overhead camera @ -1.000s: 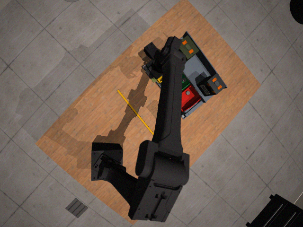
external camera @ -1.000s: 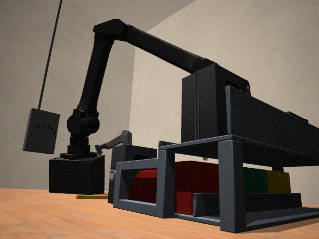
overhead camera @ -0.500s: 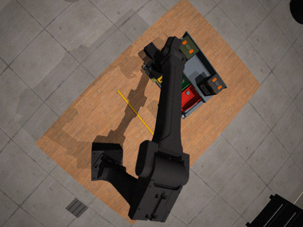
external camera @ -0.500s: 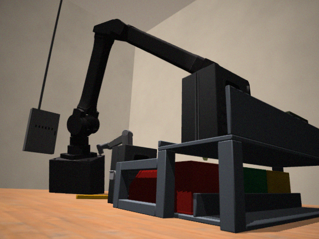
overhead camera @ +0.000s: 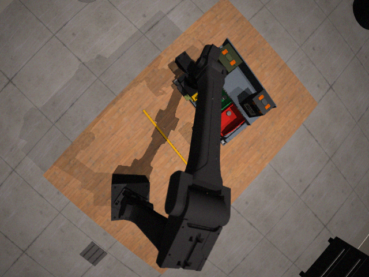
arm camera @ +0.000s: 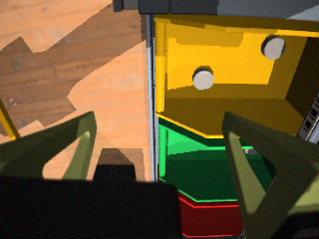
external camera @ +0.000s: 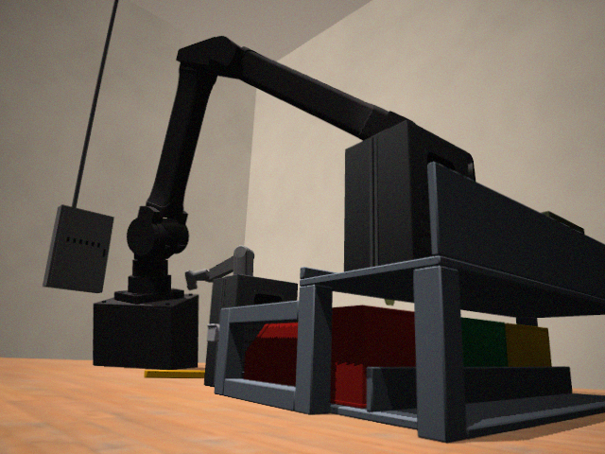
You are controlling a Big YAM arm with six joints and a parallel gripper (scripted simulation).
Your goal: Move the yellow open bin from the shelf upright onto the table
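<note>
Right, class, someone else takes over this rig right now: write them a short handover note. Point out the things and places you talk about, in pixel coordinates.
Gripper (arm camera: 159, 119): jaws open, nothing held, one finger over the green bin, the other outside the shelf.
Yellow bin (overhead camera: 194, 96) (external camera: 528, 345) (arm camera: 219, 55): in the shelf's lower level, at the end of the row beside the green bin (overhead camera: 225, 100) (external camera: 483, 341) (arm camera: 199, 174); two round pale parts inside.
Done: jaws opened near the bins.
Left: grip the yellow bin, lift it out level, set it upright on the table (overhead camera: 119, 128) (external camera: 97, 410) (arm camera: 115, 90), let go, move clear.

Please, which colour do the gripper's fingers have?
The fingers are olive green, best seen in the wrist view.
</note>
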